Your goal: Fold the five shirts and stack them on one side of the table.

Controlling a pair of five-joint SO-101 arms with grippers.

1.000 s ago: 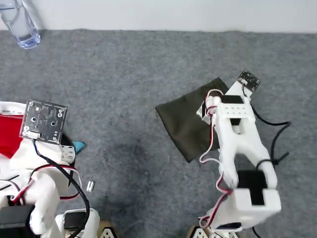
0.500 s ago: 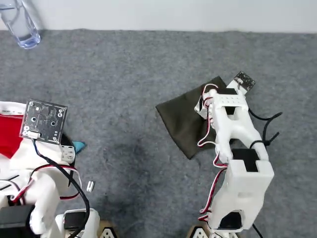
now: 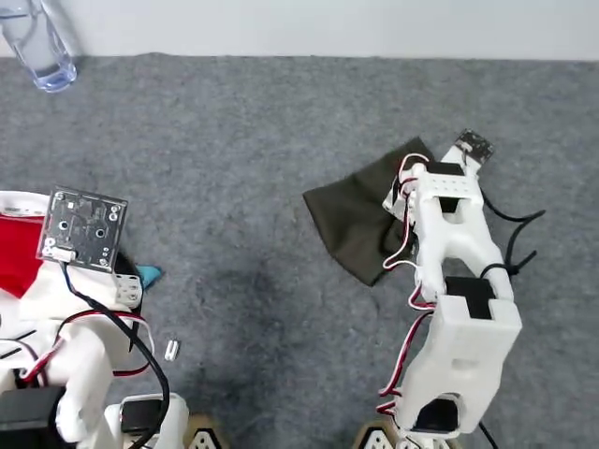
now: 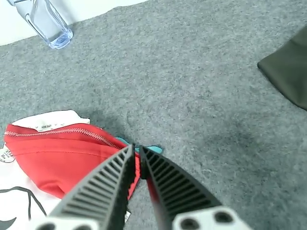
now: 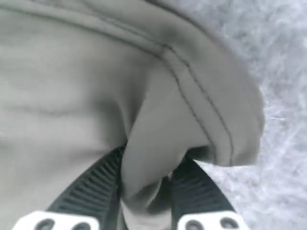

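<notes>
Prob. 1 olive shirt (image 3: 351,224) — in right gripper (image 5: 151,160).

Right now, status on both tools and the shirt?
Right tool shut on olive shirt, cloth bunched in it. Left tool shut, holding nothing, by red shirt. Bottle at far corner.

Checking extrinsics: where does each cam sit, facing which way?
High view: fixed above the table, looking down; both arms show.
Left wrist view: on the left wrist, facing the red shirt and bottle past its shut fingers.
Right wrist view: on the right wrist, close on the olive shirt pinched in its fingers.
Shared: olive shirt in all three.
</notes>
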